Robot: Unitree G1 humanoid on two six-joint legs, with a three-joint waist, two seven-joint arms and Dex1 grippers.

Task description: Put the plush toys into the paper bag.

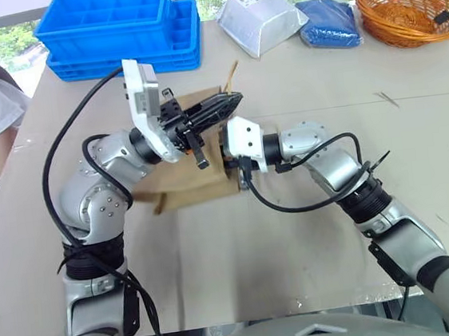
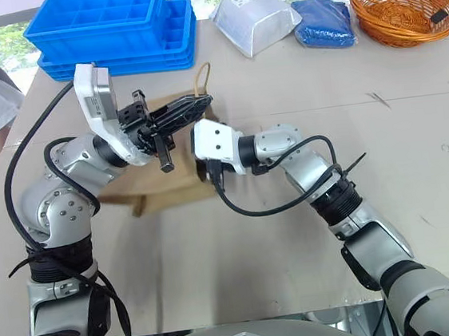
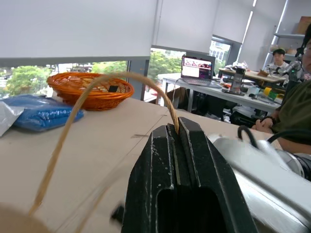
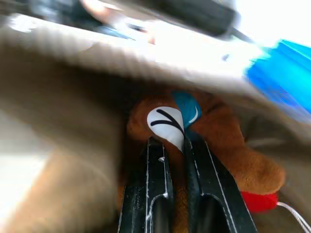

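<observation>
Right wrist view | right gripper clamped on brown plush toy, inside paper bag mouth | left gripper pinched on bag handle, lifting mouth | step: insertion | next: release toy deeper, withdraw

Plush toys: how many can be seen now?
1: a brown toy inside the bag, at the right gripper. Something red beside it may be another, mostly hidden.

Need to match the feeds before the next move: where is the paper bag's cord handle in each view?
Left eye: handle rising above the left gripper.
Right eye: handle, centre, above that gripper.
Left wrist: cord pinched in the fingers.
Right wrist: cannot tell.
Shared landmark: orange basket.
</observation>
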